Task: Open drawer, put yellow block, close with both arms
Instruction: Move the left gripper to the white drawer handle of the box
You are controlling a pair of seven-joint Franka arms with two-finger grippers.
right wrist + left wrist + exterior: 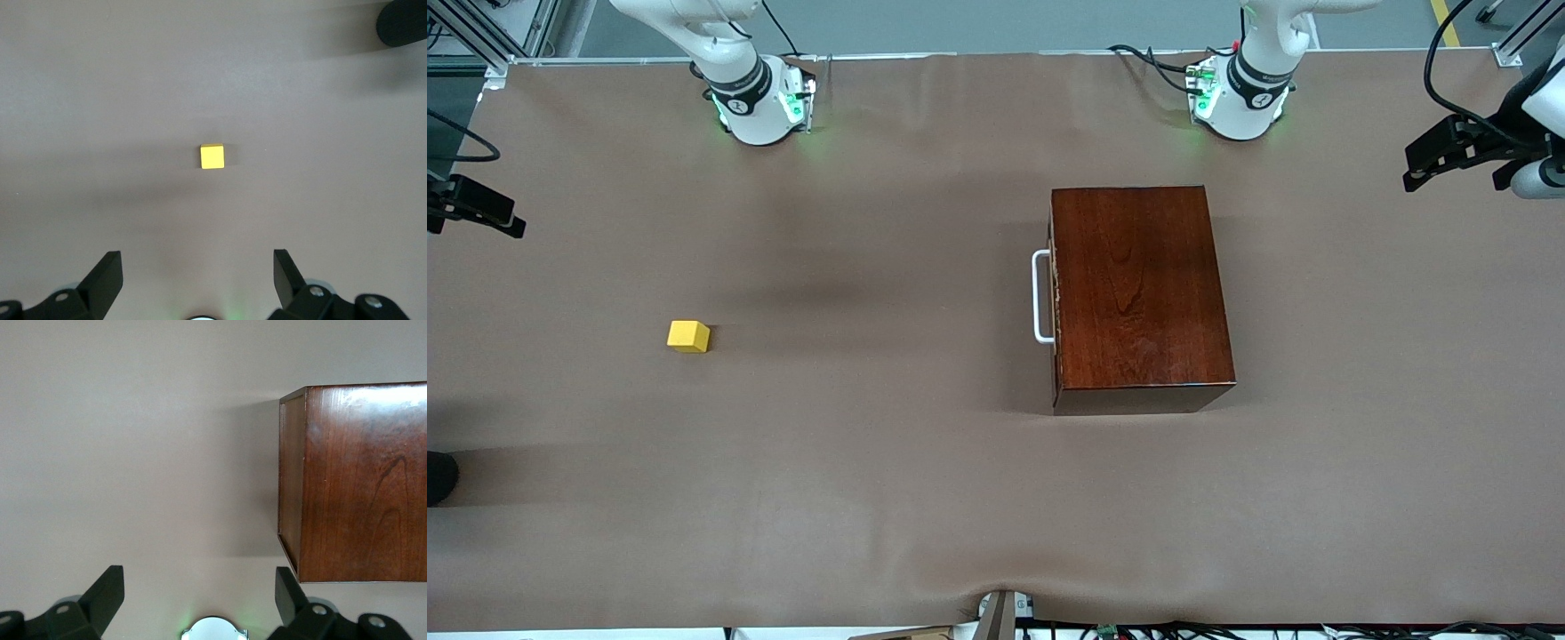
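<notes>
- Table [925, 498]: a wide surface under a brown covering that carries every object of the task.
- Wooden box [1138, 289]: glossy, dark reddish-brown, standing on the table toward the left arm's end, near the left arm's base [1240, 102].
- Drawer: fully pushed into the box; only its white U-shaped handle [1040, 296] shows, on the box face that looks toward the right arm's end of the table.
- Yellow block [688, 336]: a small cube lying alone on the bare table toward the right arm's end, well apart from the box and nearer to the front camera than the right arm's base [760, 102].
- Left gripper [200, 597]: raised over the bare table just beside the box, its black fingers [107, 593] spread wide with nothing between them; a side and the top of the box fill one edge of the left wrist view.
- Right gripper [198, 280]: raised over the table above the yellow block, its fingers [107, 277] parted wide and holding nothing; the block lies on the table ahead of the gap between them, touching neither.
</notes>
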